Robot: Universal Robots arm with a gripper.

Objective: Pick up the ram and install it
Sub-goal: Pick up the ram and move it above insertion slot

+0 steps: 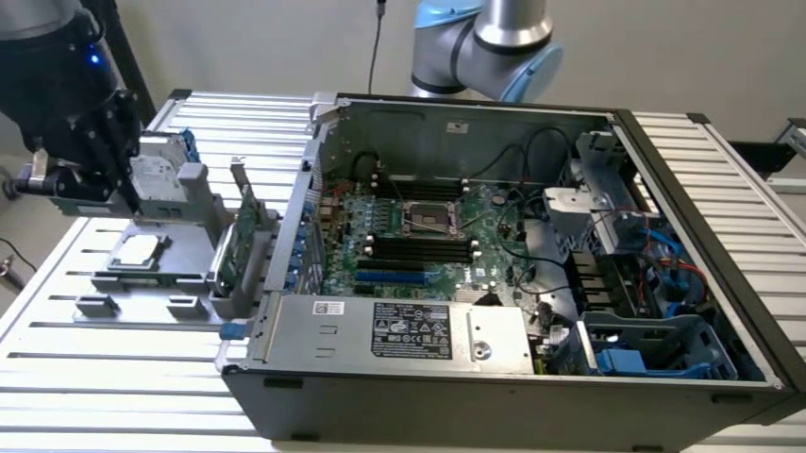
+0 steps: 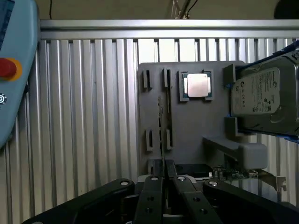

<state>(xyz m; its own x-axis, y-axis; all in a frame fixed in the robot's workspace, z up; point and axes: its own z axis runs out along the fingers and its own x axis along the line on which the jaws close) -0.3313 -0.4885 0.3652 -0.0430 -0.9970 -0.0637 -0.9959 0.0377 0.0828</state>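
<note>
The claw [image 2: 163, 165] is pinched shut on the ram stick [image 2: 161, 126], which shows edge-on above the grey holder [image 2: 196, 126]. The stick is probably light, stiff and brittle. It is best held by its flat faces at mid-length, away from the contact edge.

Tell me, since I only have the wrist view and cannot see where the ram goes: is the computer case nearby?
Observer: Yes. The open computer case lies to the exterior view's right of the gray fixture.
Operator: Are its memory slots free?
Observer: The black slots below the CPU socket look empty.
Operator: How far along is the gripper?
Observer: The gripper, holding the ram, hangs over the fixture. The upright expansion card stands between it and the case.
</note>
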